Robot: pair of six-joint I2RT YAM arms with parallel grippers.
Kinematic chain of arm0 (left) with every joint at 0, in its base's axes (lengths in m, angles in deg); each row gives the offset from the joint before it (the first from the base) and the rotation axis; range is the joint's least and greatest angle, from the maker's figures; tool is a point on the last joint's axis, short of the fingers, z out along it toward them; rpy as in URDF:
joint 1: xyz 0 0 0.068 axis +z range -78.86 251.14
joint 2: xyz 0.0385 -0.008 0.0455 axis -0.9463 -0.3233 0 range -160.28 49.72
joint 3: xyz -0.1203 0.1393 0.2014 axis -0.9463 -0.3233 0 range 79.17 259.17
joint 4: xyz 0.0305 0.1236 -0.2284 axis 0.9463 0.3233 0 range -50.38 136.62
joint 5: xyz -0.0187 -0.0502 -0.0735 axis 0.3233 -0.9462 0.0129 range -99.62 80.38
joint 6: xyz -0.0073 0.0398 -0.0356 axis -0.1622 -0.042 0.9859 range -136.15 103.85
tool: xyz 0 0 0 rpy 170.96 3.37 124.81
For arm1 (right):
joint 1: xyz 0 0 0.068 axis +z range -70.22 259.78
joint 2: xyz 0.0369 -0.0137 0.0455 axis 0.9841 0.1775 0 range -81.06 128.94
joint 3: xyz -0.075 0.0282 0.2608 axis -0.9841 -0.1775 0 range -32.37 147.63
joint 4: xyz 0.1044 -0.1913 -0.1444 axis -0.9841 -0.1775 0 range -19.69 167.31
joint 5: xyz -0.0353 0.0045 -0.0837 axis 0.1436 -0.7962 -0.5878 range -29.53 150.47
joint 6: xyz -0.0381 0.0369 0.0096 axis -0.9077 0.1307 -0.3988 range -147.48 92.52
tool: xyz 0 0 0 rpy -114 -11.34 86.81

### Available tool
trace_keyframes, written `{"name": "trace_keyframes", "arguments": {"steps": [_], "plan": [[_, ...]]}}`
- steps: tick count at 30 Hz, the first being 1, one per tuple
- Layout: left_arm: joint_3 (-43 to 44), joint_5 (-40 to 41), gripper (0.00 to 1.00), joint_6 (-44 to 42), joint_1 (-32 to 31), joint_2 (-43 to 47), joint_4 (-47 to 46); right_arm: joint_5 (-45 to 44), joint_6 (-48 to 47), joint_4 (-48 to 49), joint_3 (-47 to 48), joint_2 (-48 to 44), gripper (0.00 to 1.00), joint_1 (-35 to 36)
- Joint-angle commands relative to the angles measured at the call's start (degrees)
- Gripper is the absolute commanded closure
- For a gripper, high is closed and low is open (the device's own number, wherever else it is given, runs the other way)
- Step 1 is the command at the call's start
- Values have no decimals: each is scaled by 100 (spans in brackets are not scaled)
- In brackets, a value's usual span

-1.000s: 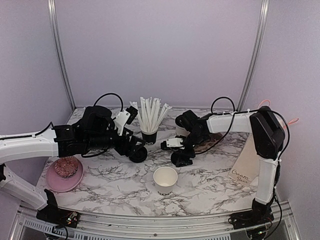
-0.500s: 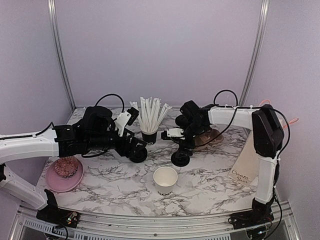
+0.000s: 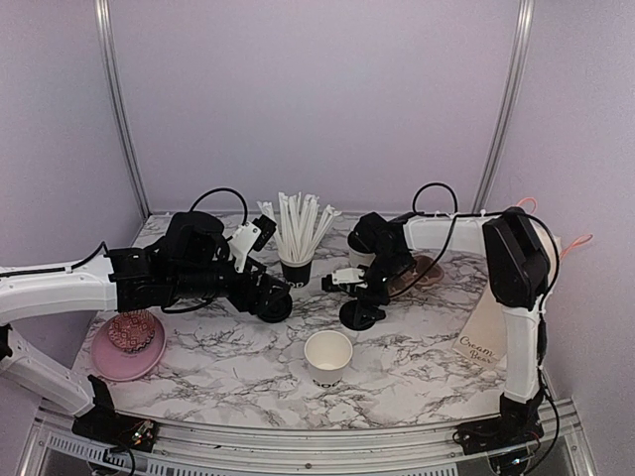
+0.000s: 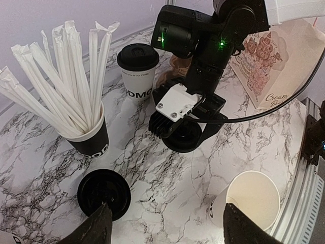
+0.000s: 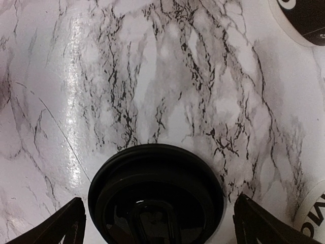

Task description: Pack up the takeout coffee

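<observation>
Lowering onto the loose round black plastic lid (image 5: 157, 193) is the step I judge you're on. Your right gripper (image 5: 165, 223) stands wide open with a finger either side of it, clasping nothing. Centre the lid between the fingers, drop until they flank its rim, then close gently so the thin plastic neither buckles nor skates across the marble-patterned table (image 5: 152, 76). Your left gripper (image 4: 170, 226) is open and empty too, beside a second loose black lid (image 4: 104, 193). One finished takeout coffee, a small white paper cup with black lid (image 4: 138, 68), stands behind the right gripper, near the cup of straws. The lidless white cup (image 4: 251, 198) probably wants this lid.
</observation>
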Motion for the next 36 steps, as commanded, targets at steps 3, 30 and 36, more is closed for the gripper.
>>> {"name": "trace_keyframes", "arguments": {"steps": [3,30,36], "plan": [[87,-20,24,-55,-25,-69,83,168,50,-195,266,7,4,-35],[48,73,24,-78,-25,-46,88,-34,367,-43,-92,-594,23,148],[79,185,23,-90,-25,-60,187,707,614,-558,75,-1603,23,160]]}}
